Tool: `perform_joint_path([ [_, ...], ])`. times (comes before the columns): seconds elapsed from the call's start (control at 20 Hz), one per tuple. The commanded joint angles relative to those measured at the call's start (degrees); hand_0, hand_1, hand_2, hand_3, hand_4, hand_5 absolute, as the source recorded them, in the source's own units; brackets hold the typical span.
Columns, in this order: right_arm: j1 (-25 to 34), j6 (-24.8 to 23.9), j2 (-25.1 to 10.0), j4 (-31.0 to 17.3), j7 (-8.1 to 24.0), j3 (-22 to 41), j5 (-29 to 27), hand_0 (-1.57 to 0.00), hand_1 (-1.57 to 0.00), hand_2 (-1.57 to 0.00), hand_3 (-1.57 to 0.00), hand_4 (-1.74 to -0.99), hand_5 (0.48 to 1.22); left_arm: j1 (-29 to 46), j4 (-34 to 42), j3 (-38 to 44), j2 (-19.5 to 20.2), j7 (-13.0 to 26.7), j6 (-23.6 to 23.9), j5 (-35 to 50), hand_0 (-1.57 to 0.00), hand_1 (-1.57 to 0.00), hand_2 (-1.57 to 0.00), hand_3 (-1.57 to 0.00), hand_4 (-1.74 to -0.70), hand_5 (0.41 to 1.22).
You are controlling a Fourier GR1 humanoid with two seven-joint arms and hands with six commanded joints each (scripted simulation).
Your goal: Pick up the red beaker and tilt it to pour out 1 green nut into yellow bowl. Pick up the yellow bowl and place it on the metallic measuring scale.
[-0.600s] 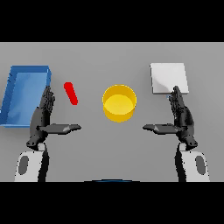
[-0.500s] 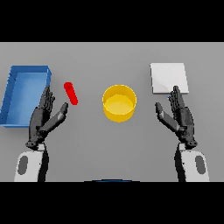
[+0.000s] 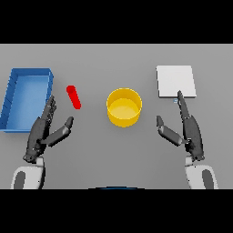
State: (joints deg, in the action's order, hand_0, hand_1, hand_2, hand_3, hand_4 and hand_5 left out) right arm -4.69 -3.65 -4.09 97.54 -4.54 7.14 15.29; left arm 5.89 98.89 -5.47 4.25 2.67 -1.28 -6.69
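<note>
1. The left hand [image 3: 43,132] lies low on the left of the grey table [image 3: 113,59], fingers straight and spread, thumb angled out toward the middle; it holds nothing.
2. The right hand [image 3: 189,129] lies low on the right, fingers straight and pointing up the table, thumb stretched out to the left; it too holds nothing.
3. The red beaker [image 3: 74,97] lies tilted on the table just above and to the right of the left hand's thumb, apart from it. Nothing stands between hand and beaker.
4. The blue tray [image 3: 13,93] sits left of the left hand; the fingertips reach close to its right wall. Its floor looks bare.
5. The yellow bowl [image 3: 124,107] stands upright at the table's centre, between the two hands and well apart from both. The beaker is to its left, not touching. Only yellow shows inside it; whether a nut lies there cannot be told.
6. The metallic measuring scale [image 3: 176,81], a pale flat square, lies at upper right. The right hand's longest fingertip comes up to its lower edge. Nothing rests on it.
</note>
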Motion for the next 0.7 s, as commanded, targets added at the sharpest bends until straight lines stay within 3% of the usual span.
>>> perform_joint_path([
  [0.0,-0.6,0.6,0.2,0.0,-0.3,0.5,-0.1,0.00,0.00,0.00,0.00,-1.241,0.680,-0.4,0.0,0.3,0.5,0.2,-0.2,0.2,0.00,0.00,0.00,0.00,-1.23,0.661],
  [0.15,-0.3,1.3,0.3,-0.3,0.0,0.1,-1.5,0.00,0.00,0.00,0.00,-1.254,0.682,-1.3,-0.9,-0.9,0.5,1.3,-0.9,-0.9,0.00,0.00,0.00,0.00,-1.25,0.679],
  [0.25,-1.1,2.5,0.3,0.2,-1.6,-0.3,-3.4,0.00,0.00,0.00,0.00,-1.275,0.680,-4.9,-4.9,-0.1,-0.3,2.0,-0.9,-0.2,0.00,0.00,0.00,0.00,-1.30,0.702],
  [0.4,-1.1,2.8,0.2,0.2,-2.1,-0.6,-3.9,0.00,0.00,0.00,0.00,-1.296,0.677,-8.5,-10.2,1.0,-0.2,0.4,-1.1,-0.2,0.00,0.00,0.00,0.00,-1.37,0.732],
  [0.65,-1.1,2.9,0.5,0.1,-1.0,-0.7,-4.4,0.00,0.00,0.00,0.00,-1.329,0.685,-16.0,-20.5,3.5,-0.3,0.0,0.0,-1.0,0.00,0.00,0.00,0.00,-1.37,0.733],
])
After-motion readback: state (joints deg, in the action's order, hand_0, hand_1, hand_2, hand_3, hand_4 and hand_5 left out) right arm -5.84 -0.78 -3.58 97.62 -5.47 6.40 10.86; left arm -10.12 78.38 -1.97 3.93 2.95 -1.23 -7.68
